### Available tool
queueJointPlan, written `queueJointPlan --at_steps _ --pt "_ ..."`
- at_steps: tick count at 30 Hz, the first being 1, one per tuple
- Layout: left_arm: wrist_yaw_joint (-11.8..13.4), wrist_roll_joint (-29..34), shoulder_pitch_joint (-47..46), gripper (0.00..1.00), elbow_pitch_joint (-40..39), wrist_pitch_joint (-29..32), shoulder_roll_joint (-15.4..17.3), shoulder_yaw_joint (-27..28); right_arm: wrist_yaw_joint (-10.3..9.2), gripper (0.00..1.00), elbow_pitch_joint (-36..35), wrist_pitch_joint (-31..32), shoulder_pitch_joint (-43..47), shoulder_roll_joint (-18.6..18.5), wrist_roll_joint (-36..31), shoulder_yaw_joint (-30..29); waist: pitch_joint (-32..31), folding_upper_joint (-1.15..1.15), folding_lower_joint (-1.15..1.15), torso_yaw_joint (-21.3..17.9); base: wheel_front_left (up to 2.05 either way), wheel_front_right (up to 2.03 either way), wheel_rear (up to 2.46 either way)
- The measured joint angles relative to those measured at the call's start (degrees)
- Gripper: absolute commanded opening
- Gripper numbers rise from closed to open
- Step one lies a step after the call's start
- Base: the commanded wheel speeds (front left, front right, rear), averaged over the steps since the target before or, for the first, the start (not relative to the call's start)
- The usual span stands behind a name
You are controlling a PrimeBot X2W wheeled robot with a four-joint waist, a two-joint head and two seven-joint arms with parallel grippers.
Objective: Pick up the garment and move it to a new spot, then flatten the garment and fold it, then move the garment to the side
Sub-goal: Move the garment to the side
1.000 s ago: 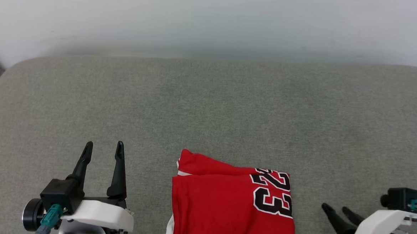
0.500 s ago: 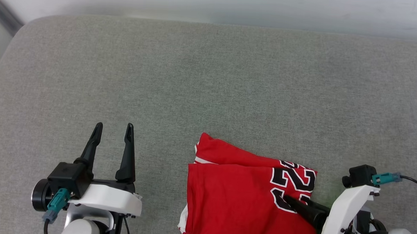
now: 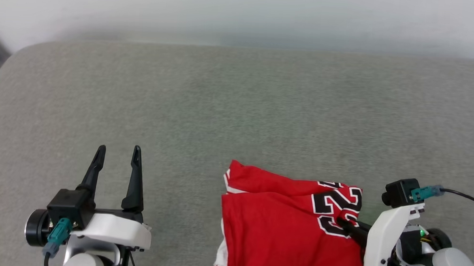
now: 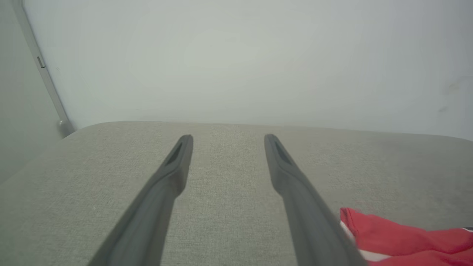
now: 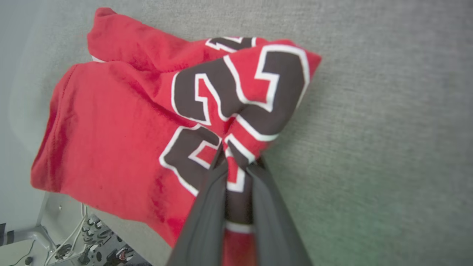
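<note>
You've got a grey woven cushion [image 3: 238, 108] against a plain white wall [image 3: 243, 11], and the red jersey [image 3: 272, 232] lies folded on its near side, black white-outlined "23" at the right end, white trim peeking out on the left. Your right gripper [image 5: 236, 162] is clamped tight on the fabric right at the numbers, bunching that edge up between its fingers, while your left gripper [image 3: 119, 148] hangs spread wide and empty, well off to the jersey's left.
</note>
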Motion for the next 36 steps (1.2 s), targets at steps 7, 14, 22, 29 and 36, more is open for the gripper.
queueJointPlan --at_steps 7,14,22,29,36 --pt "0.2 0.7 1.8 1.0 -2.1 0.0 0.7 0.4 0.0 0.0 0.8 0.5 -1.9 -4.7 -6.4 0.2 -2.0 0.0 0.0 -8.1 0.0 0.0 0.0" --pt "0.3 1.6 0.5 1.0 -5.2 0.4 2.1 0.3 0.0 0.0 3.1 -0.6 -7.0 -5.2 -8.9 -1.4 -1.1 0.0 0.0 -17.6 0.0 0.0 0.0" --pt "-1.1 3.4 -5.2 1.0 -8.1 2.3 3.3 -1.5 0.01 0.0 9.4 -6.7 -14.5 -2.5 -11.5 -5.5 4.8 0.0 0.0 -24.7 0.0 0.0 0.0" --pt "-3.1 5.4 -11.1 1.0 -11.0 4.7 5.6 -3.0 0.01 0.0 16.2 -12.8 -23.1 -4.4 -15.2 -12.2 13.7 0.0 0.01 -26.7 0.0 0.0 0.0" --pt "-4.9 7.1 -16.2 1.0 -13.8 6.5 7.0 -4.5 0.01 0.0 20.6 -17.3 -30.5 -7.6 -17.9 -20.5 21.5 0.0 0.0 -26.0 0.0 0.0 0.0"
